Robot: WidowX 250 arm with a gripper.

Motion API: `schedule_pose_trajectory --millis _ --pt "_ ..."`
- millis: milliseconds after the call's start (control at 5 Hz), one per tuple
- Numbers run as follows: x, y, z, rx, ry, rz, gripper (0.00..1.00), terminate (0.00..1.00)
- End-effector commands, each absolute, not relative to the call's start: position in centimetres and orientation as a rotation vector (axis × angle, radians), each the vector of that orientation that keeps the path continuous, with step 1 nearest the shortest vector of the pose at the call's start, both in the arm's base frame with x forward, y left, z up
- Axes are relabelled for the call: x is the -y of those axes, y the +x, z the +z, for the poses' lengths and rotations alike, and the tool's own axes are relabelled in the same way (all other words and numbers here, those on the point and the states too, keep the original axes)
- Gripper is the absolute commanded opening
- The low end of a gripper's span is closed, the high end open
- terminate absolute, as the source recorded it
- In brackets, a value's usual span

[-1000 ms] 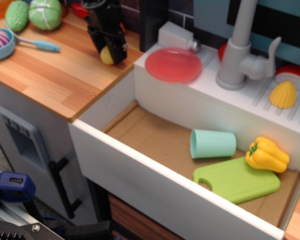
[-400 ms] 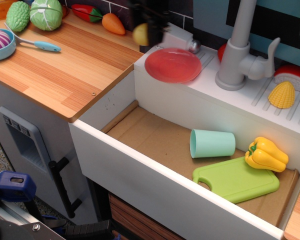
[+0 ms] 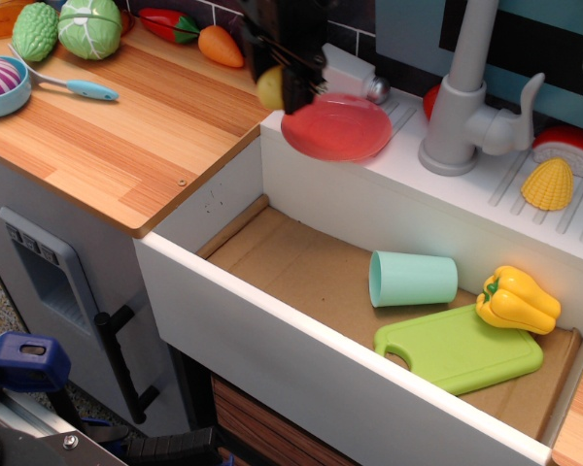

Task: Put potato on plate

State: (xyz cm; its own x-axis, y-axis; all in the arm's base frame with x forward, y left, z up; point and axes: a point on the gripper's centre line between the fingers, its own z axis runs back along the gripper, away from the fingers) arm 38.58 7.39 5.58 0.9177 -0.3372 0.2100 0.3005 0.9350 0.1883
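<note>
We see the black gripper (image 3: 280, 85) at the sink's back ledge, its fingers (image 3: 296, 89) clamped on the pale-yellow potato (image 3: 270, 87). The potato sits between them, lifted, just left of the pink plate's (image 3: 345, 131) near rim. Right of the fingers stands the grey faucet (image 3: 459, 107); below them, in the sink, lie a teal cup (image 3: 413, 279), green cutting board (image 3: 462, 349) and yellow bell pepper (image 3: 518, 300).
</note>
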Motion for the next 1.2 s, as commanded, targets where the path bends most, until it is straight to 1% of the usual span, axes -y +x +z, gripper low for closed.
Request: schedule_pose_trajectory --millis 0,200,400,600,1000 --pt "-7.4 40.5 7.5 0.356 0.202 -0.348 0.0 0.0" --pt "-7.6 41.8 6.9 0.362 0.174 -0.375 0.0 0.0" --pt "-7.5 42.6 6.2 0.377 0.143 -0.391 1.0 0.0" --pt "-7.9 43.2 5.5 0.378 0.1 -0.425 1.0 0.0" --pt "-8.0 43.5 5.2 0.392 0.095 -0.433 1.0 0.0"
